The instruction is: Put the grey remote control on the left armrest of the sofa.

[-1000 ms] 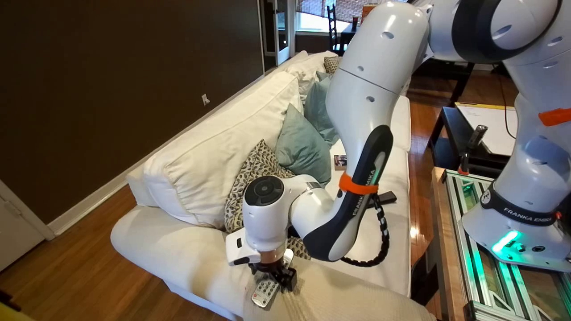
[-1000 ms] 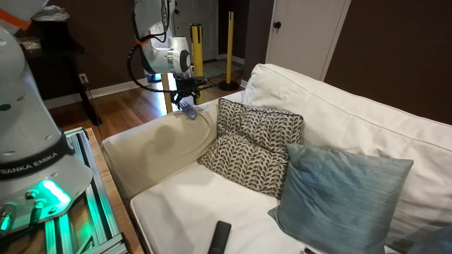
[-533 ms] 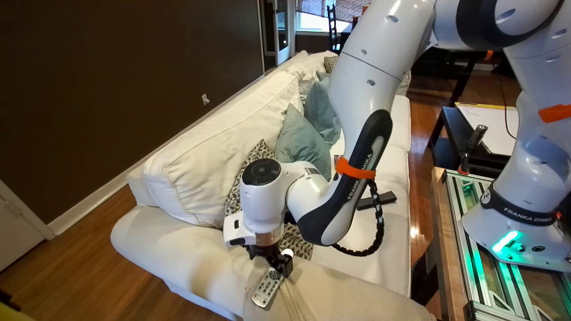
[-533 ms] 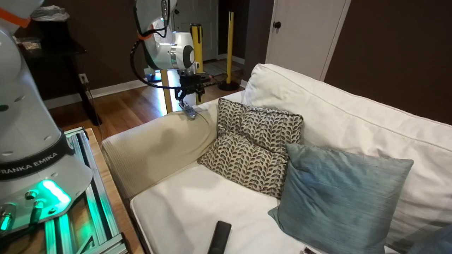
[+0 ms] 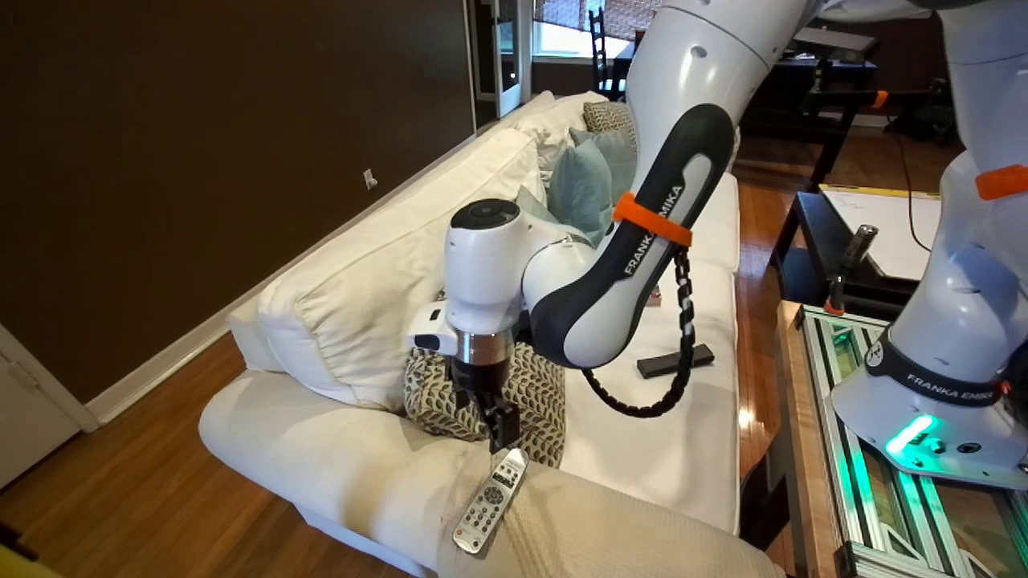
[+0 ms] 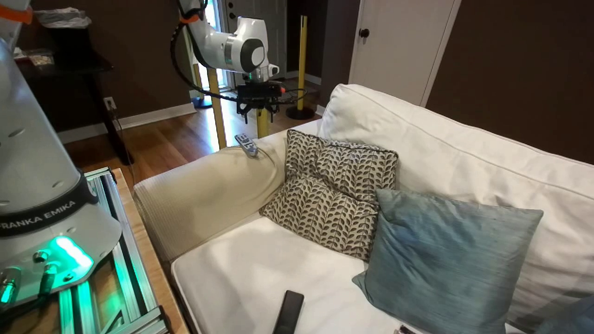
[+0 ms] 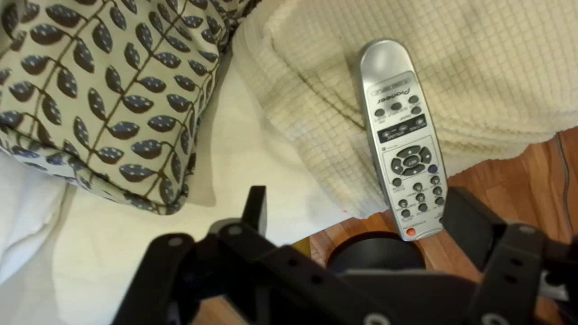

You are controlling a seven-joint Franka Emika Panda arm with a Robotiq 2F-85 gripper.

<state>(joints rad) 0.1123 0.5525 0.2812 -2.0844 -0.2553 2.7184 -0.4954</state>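
The grey remote control (image 5: pixel 491 502) lies face up on the left armrest (image 5: pixel 321 457), on a cream textured cover. In an exterior view it is the small grey shape (image 6: pixel 246 145) on top of the armrest (image 6: pixel 204 199) of the cream-white sofa (image 6: pixel 232 273). In the wrist view the whole remote (image 7: pixel 402 135) shows, buttons up. My gripper (image 7: pixel 359 207) is open and empty, with its fingers wide apart. It hangs above the armrest, clear of the remote, in both exterior views, as seen here (image 6: pixel 259 117). In an exterior view its fingers (image 5: pixel 503 437) appear just beyond the remote's far end.
A black-and-white patterned cushion (image 6: pixel 334 195) leans beside the armrest. A teal cushion (image 6: pixel 455 264) stands next to it. A black remote (image 6: pixel 289 311) lies on the seat. A booklet (image 5: pixel 654 297) is partly hidden behind the arm. A yellow post (image 6: pixel 302 65) stands on the floor beyond.
My gripper has risen from close around the grey remote to clearly above it, moving slightly toward the sofa back. The remote has stayed in place on the armrest.
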